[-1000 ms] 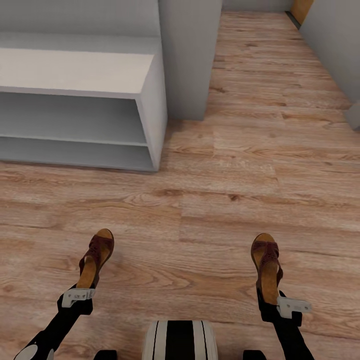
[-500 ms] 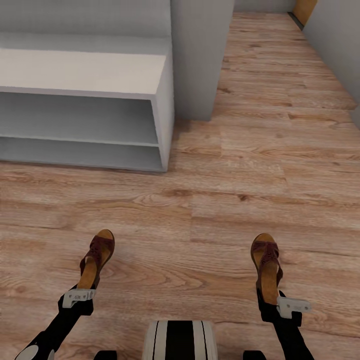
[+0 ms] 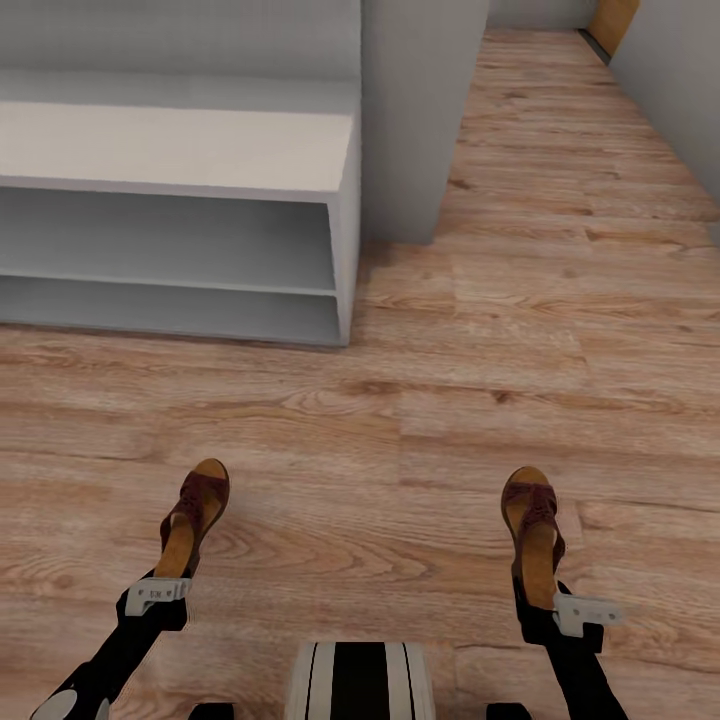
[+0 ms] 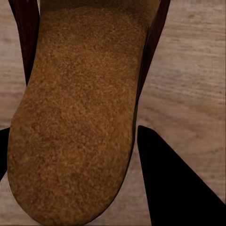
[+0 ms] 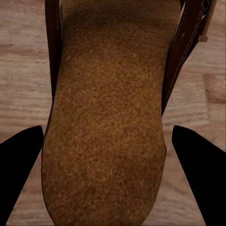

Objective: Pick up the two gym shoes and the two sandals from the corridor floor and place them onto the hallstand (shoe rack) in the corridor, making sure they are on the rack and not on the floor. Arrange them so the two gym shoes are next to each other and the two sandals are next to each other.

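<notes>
Both arms are seen low in the head view, stretched forward and down on either side of the striped base (image 3: 360,680), each ending in a black wrist with a pale bracket. The left gripper (image 3: 165,585) is closed on the heel of 1 sandal (image 3: 193,517), which is held above the floor (image 3: 560,300) with its toe pointing forward and tipped slightly right. The right gripper (image 3: 540,605) is closed on the heel of the other sandal (image 3: 533,535), toe pointing ahead. In the left wrist view a grainy tan suede-like footbed (image 4: 75,122) is seen between 2 black fingers (image 4: 174,183), with dark brown leather edges beside it; the same texture is seen on the second sandal's footbed (image 5: 108,117) between black fingers (image 5: 200,169) in the right wrist view. The 2 sandals are held well apart. The shoe rack (image 3: 170,150), smooth white-grey with a flat top and 2 shallow open tiers, is placed ahead and to the left against a grey wall column (image 3: 420,110). Light brown wood-grain planks with knots are seen underneath.
</notes>
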